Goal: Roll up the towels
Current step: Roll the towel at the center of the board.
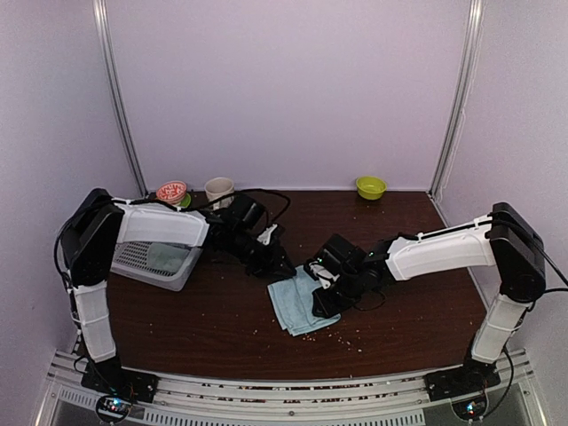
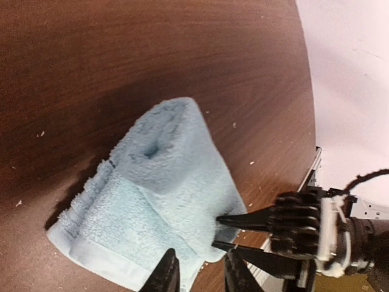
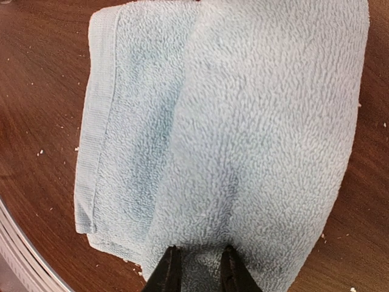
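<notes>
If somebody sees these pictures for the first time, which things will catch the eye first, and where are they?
A light blue towel, partly folded, lies in the middle of the dark wooden table. The left gripper is at its back edge and the right gripper at its right side, the right one pinching the cloth. A white mesh basket stands at the left side, and a small green bowl sits by the back wall.

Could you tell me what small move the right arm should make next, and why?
Probably open and let go of the pinched fold: the right gripper pinches the raised fold of the light blue towel, and a flat hemmed strip lies unrolled beside it.
</notes>
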You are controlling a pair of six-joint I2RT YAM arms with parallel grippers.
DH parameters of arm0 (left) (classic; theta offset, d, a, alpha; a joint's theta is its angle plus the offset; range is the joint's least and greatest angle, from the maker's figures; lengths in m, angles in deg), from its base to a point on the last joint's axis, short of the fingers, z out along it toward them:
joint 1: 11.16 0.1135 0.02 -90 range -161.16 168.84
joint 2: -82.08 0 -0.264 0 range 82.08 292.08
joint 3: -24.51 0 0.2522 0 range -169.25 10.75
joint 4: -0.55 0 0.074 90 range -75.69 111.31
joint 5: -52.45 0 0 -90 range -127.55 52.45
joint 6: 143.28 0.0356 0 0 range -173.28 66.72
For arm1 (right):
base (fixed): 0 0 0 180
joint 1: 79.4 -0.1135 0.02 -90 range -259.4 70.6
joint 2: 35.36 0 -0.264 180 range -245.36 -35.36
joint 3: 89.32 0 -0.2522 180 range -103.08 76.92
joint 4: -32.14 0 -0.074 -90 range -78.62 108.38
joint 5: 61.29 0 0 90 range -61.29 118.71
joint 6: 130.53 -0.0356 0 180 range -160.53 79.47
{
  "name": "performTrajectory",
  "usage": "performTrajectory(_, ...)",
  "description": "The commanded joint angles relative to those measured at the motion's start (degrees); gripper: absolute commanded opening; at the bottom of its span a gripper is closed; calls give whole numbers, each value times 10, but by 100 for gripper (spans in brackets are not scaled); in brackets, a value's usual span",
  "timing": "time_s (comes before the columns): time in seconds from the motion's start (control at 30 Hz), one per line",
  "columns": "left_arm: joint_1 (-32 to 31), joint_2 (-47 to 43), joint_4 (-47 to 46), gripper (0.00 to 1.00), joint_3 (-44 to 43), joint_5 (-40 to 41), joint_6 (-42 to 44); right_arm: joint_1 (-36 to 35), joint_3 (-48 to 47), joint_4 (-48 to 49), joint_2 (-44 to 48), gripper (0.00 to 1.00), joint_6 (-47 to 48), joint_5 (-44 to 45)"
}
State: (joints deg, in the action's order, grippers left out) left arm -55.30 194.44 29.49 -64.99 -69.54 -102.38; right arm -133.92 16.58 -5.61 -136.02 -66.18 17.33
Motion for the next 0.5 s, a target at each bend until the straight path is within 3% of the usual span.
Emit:
performTrajectory(0.0, 4, -33, -2, 24, -12, 2, 11, -5, 15, -26, -17, 24, 8, 12)
performTrajectory(0.47, -4, 84, -39, 20, -110, -37, -21, -7, 33, -5, -2, 26, 8, 3)
